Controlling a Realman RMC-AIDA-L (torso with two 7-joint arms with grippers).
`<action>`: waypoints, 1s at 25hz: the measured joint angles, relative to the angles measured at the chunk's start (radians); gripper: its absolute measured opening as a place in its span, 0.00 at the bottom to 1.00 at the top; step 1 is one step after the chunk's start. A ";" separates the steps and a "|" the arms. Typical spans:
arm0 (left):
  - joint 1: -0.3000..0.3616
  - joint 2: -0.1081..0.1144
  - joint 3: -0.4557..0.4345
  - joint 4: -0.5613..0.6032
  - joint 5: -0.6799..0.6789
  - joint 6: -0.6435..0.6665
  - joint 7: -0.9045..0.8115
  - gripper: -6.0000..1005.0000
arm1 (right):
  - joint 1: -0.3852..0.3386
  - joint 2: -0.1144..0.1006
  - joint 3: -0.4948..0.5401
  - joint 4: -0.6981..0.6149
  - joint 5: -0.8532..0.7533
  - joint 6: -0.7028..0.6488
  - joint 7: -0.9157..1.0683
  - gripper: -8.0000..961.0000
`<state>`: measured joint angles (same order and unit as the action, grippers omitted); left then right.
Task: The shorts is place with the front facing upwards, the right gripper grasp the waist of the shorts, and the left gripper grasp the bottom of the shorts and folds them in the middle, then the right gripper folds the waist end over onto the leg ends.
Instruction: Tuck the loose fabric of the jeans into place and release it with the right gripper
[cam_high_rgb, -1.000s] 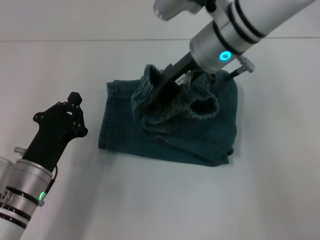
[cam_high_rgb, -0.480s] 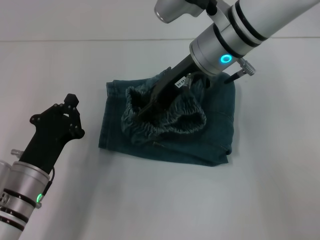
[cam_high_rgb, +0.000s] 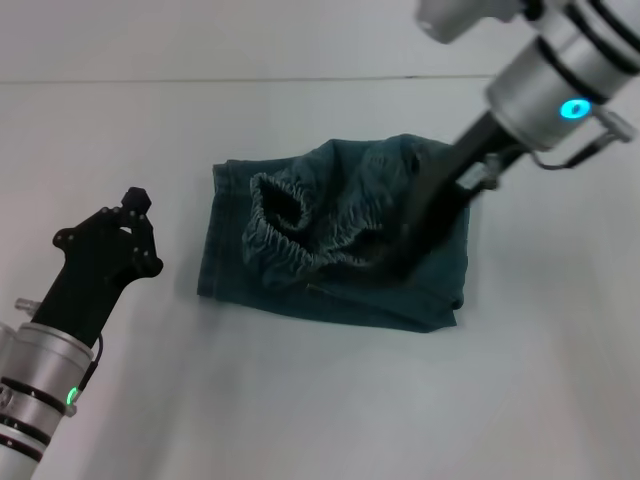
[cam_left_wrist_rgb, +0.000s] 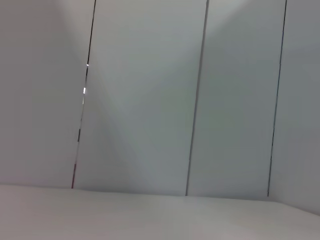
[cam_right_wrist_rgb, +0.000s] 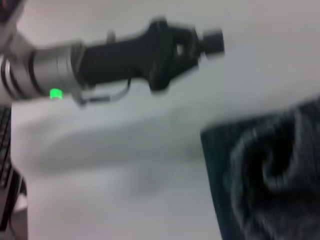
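The blue-green denim shorts (cam_high_rgb: 335, 295) lie folded on the white table, with the ruffled waist end (cam_high_rgb: 285, 232) bunched in a loop on top, toward the left. My right gripper (cam_high_rgb: 400, 263) reaches down from the upper right, its black tip resting over the right middle of the shorts. Dark fabric hides how it stands. My left gripper (cam_high_rgb: 135, 198) hovers left of the shorts, apart from them, shut and holding nothing. The right wrist view shows the left gripper (cam_right_wrist_rgb: 212, 41) above the table and a corner of the shorts (cam_right_wrist_rgb: 265, 170). The leg ends lie under the fold.
The white table (cam_high_rgb: 320, 400) spreads all round the shorts. The left wrist view shows only a pale panelled wall (cam_left_wrist_rgb: 150, 100). A dark object (cam_right_wrist_rgb: 6, 165) sits at the table's edge in the right wrist view.
My right gripper swung from the left part of the shorts back to the right. The waist end stayed bunched at the left and sank lower. The left gripper drifted slightly left.
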<state>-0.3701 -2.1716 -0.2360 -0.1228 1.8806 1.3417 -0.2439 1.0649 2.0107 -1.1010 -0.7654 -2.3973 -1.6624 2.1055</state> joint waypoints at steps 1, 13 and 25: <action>0.000 0.001 -0.006 0.001 0.000 0.000 0.000 0.01 | -0.010 -0.007 -0.001 -0.007 -0.006 -0.020 0.002 0.99; -0.016 0.004 -0.046 0.002 0.000 0.010 -0.005 0.01 | -0.010 0.034 -0.009 0.122 -0.146 0.087 0.016 0.98; -0.019 0.006 -0.064 0.013 0.002 0.020 -0.064 0.02 | 0.018 0.067 0.003 0.130 -0.096 0.262 0.015 0.98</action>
<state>-0.3895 -2.1660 -0.2998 -0.1101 1.8830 1.3620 -0.3084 1.0825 2.0780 -1.0980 -0.6352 -2.4937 -1.4005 2.1206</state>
